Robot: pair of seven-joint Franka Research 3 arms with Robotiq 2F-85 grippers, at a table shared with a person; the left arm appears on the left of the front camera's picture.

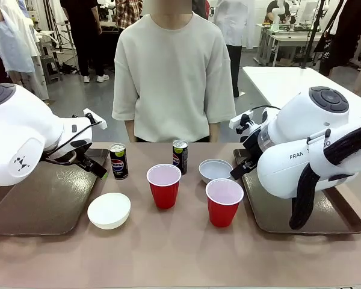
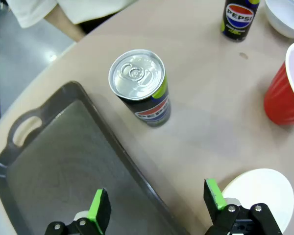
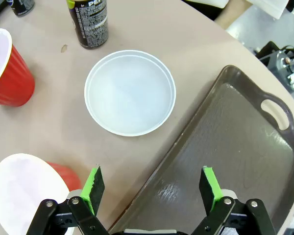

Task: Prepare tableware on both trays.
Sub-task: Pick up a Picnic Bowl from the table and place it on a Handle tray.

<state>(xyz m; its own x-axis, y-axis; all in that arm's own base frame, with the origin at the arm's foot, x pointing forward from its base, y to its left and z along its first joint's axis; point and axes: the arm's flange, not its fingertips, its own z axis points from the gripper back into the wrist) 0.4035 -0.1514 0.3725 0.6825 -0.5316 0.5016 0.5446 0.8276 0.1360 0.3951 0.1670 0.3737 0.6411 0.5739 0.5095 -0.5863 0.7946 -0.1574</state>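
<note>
front view: a tan tabletop (image 1: 168, 259) in a busy workroom with a grey floor, and a person in a pale tee (image 1: 173, 72) at the far side. the left tray (image 1: 42, 205) and right tray (image 1: 271, 214) lie bare. between them stand the left can (image 1: 118, 161), middle can (image 1: 180, 156), left cup (image 1: 163, 185), right cup (image 1: 224, 201), near bowl (image 1: 109, 210) and far bowl (image 1: 215, 170). the right arm's casing reads "fran".

left wrist view: the left gripper (image 2: 157, 200) is spread wide and empty over the left tray's rim. both cans read "pepsi".

right wrist view: the right gripper (image 3: 154, 188) is spread wide, holding nothing, over the right tray's edge, with the far bowl ahead. the middle can shows "pe" and small print.
</note>
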